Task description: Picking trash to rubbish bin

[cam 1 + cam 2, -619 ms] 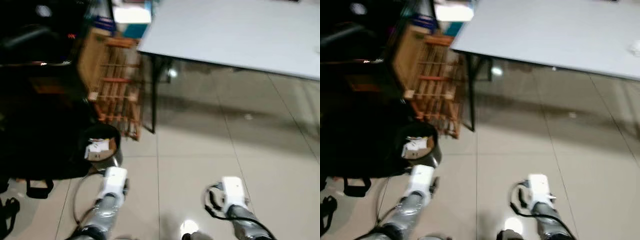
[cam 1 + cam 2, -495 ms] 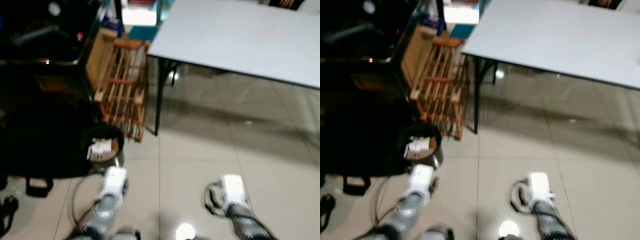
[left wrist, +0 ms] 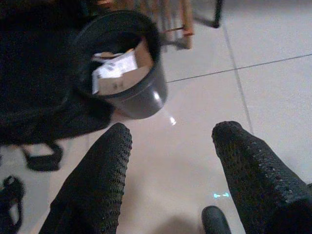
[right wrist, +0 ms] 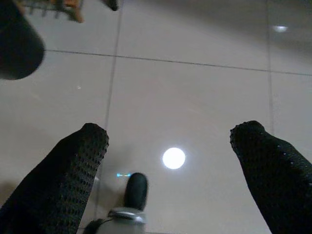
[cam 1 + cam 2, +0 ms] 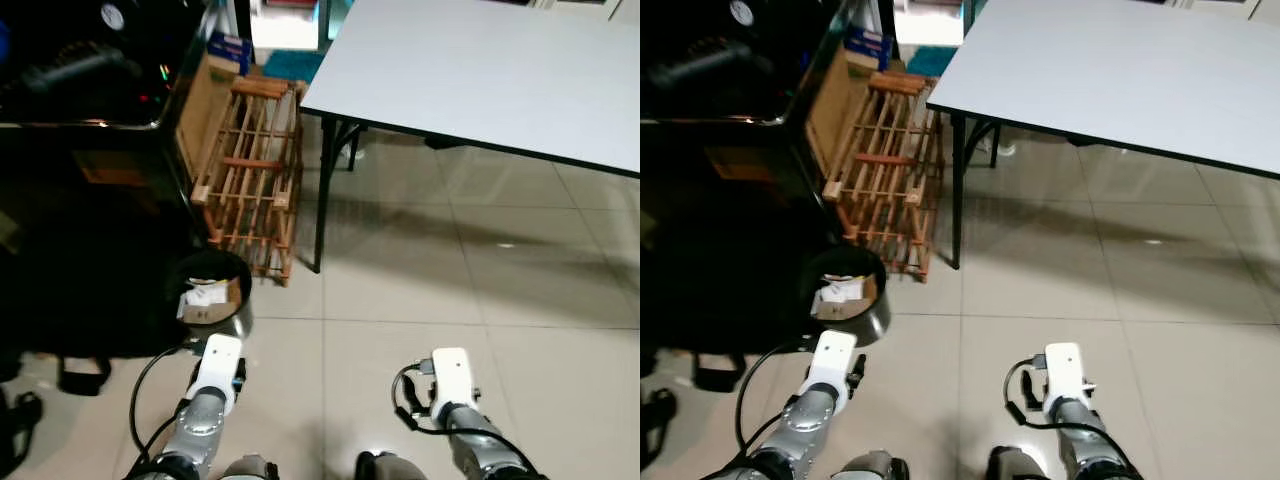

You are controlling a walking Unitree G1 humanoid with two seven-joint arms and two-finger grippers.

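Now sharper view, rubbish bin (image 5: 212, 298) unmoved (camera shifted).

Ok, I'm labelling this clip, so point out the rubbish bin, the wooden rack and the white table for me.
rubbish bin (image 3: 141, 100): left wrist view, on its dark outer wall.
wooden rack (image 5: 252, 163): left eye view, on a middle crossbar.
white table (image 5: 1120, 70): right eye view, on the bare tabletop.

We count one black bin (image 5: 212, 300) with cardboard scraps (image 3: 117, 73) inside, one wooden rack (image 5: 250, 175), one white table (image 5: 480, 75), and our two grippers, left (image 3: 170, 161) and right (image 4: 170, 156).
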